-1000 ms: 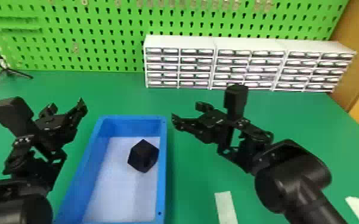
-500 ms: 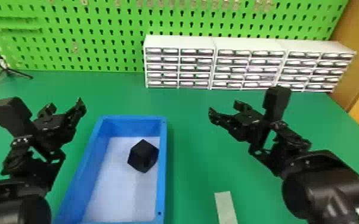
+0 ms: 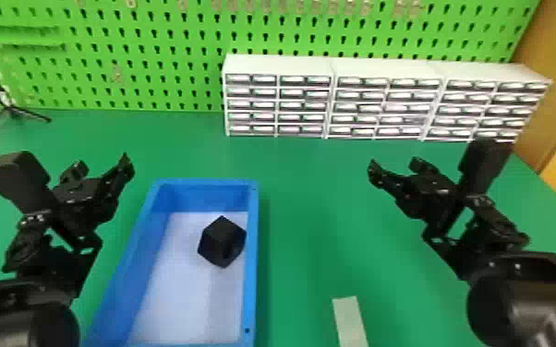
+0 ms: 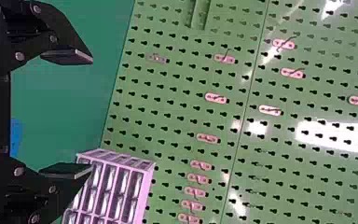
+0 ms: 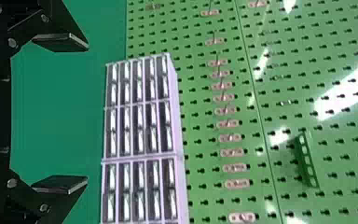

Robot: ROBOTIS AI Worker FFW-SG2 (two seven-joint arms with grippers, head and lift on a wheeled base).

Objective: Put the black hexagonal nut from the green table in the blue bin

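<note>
The black hexagonal nut (image 3: 222, 242) lies inside the blue bin (image 3: 252, 258), on its pale floor close to the right wall. Left of the bin, my left gripper (image 3: 101, 170) is held above the table, its fingers apart and holding nothing; in the left wrist view the left gripper (image 4: 67, 113) is open too. My right gripper (image 3: 395, 168) is over the green table (image 3: 318, 221), well to the right of the bin. Seen from the right wrist, the right gripper (image 5: 60, 113) has a wide gap between its fingers with nothing in it.
White drawer cabinets (image 3: 277, 106) stand along the table's back edge, in front of a green pegboard (image 3: 152, 55). A small black tripod (image 3: 11, 108) is at the back left. A pale strip (image 3: 350, 320) lies on the table near the front.
My right arm has moved away to the right, from near the bin's right side. The left arm has stayed almost in place, and the nut in the bin has not moved.
</note>
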